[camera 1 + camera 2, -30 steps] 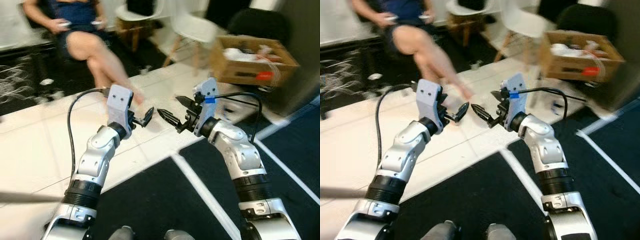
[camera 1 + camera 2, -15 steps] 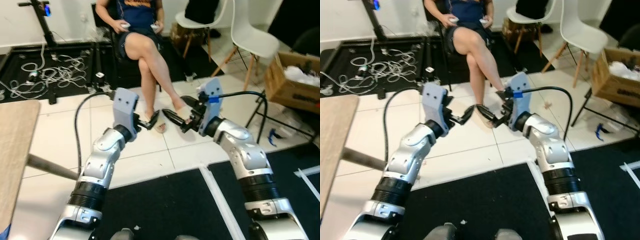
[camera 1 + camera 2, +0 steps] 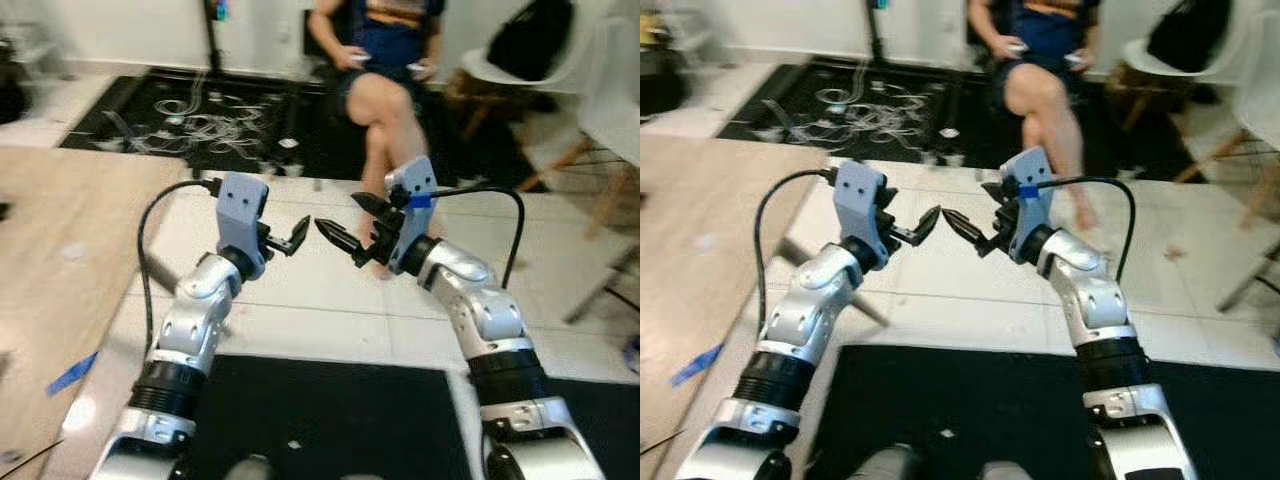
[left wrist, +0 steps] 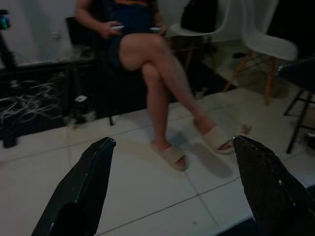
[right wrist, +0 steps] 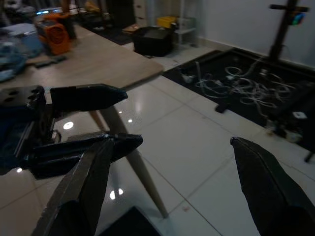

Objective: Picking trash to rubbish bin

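1. Across the left eye view, both silver arms are raised in front of the chest. The left gripper [image 3: 292, 236] and right gripper [image 3: 345, 228] point inward at each other, tips near but apart, above white floor tiles [image 3: 300, 290]. Each has its 2 fingers spread and carries nothing. A wooden table [image 3: 60, 290] lies on the robot's left, a black mat [image 3: 330, 410] at its feet, and a seated person [image 3: 395, 60] faces it from beyond the tiles. No trash and no rubbish bin can be made out, so the direction of the target from either gripper cannot be judged, nor which arm is nearer.

2. Across the right eye view, the same scene repeats. A tangle of cables [image 3: 865, 105] lies on dark flooring to the far left, and a small pale speck [image 3: 946, 434] sits on the mat near the robot's feet, too small to identify.

3. Along the left wrist view, the 2 black fingers [image 4: 78, 191] stand wide apart and frame the person's crossed legs and a sandal [image 4: 170, 156] on the tiles.

4. Along the right wrist view, the fingers [image 5: 266, 189] are likewise wide apart. They frame the left gripper [image 5: 74, 123], the table and a slanted table leg [image 5: 135, 169]. The likely next requirement is a search for the trash.
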Controlling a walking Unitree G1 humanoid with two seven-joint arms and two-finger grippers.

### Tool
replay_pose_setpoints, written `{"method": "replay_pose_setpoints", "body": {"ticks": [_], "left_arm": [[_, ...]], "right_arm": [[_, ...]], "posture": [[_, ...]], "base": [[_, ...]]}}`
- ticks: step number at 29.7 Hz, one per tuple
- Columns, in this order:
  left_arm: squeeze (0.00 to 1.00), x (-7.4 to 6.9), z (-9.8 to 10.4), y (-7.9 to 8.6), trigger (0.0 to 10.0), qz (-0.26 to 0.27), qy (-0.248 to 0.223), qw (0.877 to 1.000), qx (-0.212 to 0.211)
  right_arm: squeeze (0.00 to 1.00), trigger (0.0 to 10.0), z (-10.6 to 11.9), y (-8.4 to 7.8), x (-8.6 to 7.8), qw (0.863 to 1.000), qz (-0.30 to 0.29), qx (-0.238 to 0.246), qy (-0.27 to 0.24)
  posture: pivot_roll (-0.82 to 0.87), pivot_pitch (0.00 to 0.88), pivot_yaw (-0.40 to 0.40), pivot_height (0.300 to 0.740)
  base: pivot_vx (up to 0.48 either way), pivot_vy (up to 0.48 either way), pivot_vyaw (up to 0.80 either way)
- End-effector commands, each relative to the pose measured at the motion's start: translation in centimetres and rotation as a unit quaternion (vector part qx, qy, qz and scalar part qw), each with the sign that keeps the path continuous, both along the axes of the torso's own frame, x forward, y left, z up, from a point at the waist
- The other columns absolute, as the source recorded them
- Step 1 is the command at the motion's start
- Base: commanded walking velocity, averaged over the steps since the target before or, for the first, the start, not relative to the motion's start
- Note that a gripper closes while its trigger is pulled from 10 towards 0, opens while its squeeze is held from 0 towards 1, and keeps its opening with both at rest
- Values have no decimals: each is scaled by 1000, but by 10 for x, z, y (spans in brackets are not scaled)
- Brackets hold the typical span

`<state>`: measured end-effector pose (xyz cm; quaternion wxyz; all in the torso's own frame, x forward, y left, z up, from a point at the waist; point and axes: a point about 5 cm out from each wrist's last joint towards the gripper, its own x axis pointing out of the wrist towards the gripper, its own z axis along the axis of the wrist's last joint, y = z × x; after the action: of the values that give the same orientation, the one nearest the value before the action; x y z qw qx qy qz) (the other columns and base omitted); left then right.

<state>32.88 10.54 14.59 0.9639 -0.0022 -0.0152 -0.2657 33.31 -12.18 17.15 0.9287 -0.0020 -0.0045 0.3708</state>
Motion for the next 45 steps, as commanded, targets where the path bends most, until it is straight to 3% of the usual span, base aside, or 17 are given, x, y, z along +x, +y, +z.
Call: {"method": "replay_pose_setpoints", "body": {"ticks": [1, 37, 45], "left_arm": [[0, -1, -2, -3, 10000, -7, 3, 1000, 1], [0, 2, -3, 1, 10000, 21, 4, 1000, 5], [0, 7, -7, 8, 10000, 70, 19, 996, 53]], "right_arm": [[0, 10000, -1, -1, 0, 1000, 0, 1, 3], [0, 10000, -1, -1, 0, 1000, 4, 2, 4], [0, 10000, -2, -2, 0, 1000, 4, 0, 5]], "posture": [[-83, 0, -34, 740], [-85, 0, -34, 740], [-85, 0, -36, 740]], "base": [[0, 0, 781], [0, 0, 781], [0, 0, 781]]}}
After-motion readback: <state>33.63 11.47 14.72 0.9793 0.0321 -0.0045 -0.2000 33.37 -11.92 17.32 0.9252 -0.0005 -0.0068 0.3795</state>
